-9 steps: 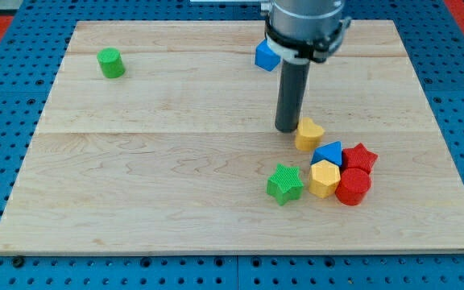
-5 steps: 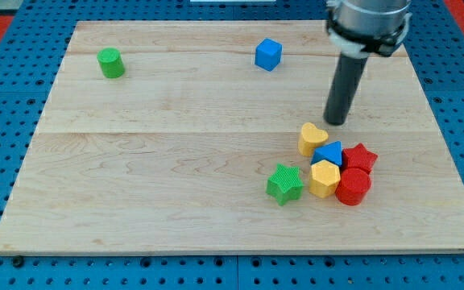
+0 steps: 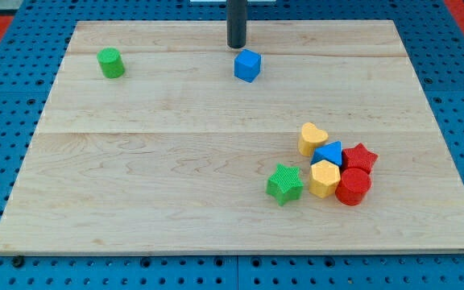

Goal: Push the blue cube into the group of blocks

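While the near edge of the wooden counter (image 3: 135,234) lies bare, a green star (image 3: 284,184) sits right of centre, at the left of the group of blocks. Just right of it are a yellow hexagon (image 3: 324,179) and a red cylinder (image 3: 353,187), touching each other. Behind these come a blue triangle (image 3: 328,153) and a red star (image 3: 361,157), with a yellow heart (image 3: 312,138) at the far left of the cluster, touching the triangle. Well apart, farther back and to the left, the blue cube (image 3: 247,65) stands alone near the far edge. My tip (image 3: 236,47) rests just beyond the cube, slightly to its left, very close to it. This rod carries no fingers, so nothing is held. A green cylinder (image 3: 110,63) sits at the far left.
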Controlling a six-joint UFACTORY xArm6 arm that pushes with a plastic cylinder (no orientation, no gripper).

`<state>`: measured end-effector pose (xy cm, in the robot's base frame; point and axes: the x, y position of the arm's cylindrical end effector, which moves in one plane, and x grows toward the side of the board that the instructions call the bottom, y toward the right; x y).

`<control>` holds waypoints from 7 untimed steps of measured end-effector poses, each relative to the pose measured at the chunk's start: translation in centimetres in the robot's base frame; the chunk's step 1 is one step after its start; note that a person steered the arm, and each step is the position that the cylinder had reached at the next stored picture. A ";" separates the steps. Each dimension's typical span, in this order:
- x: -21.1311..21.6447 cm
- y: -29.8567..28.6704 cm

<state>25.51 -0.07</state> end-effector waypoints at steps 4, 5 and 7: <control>12.2 5.0; 13.7 8.9; 14.2 13.2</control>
